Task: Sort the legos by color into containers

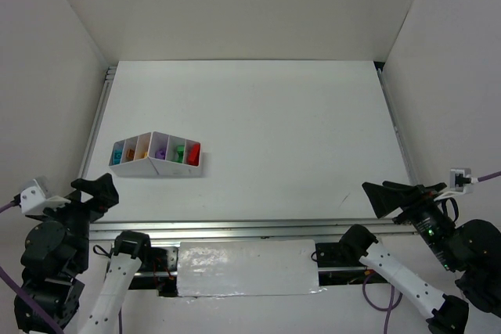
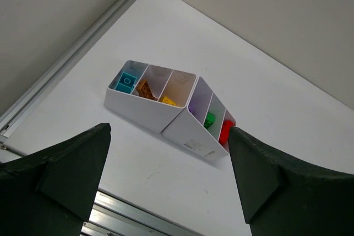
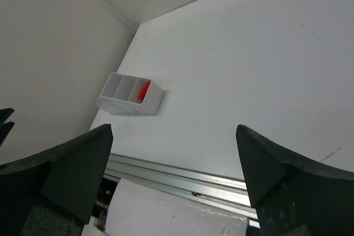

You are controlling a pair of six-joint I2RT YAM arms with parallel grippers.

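L hand low at near left, jaws spread wide, nothing btwn them. R hand low at near right, pointing left, jaws also wide, empty. Both arms folded back over bases.

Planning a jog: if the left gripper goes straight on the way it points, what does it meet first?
Can't say: the white tray is centred between the open fingers of the left gripper in its wrist view, but whether it would meet that, the table or something beyond first is unclear.

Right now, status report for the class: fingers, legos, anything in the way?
Left fingers open, empty. Right fingers open, empty. Legos in white tray, by colour. Nothing blocking it.
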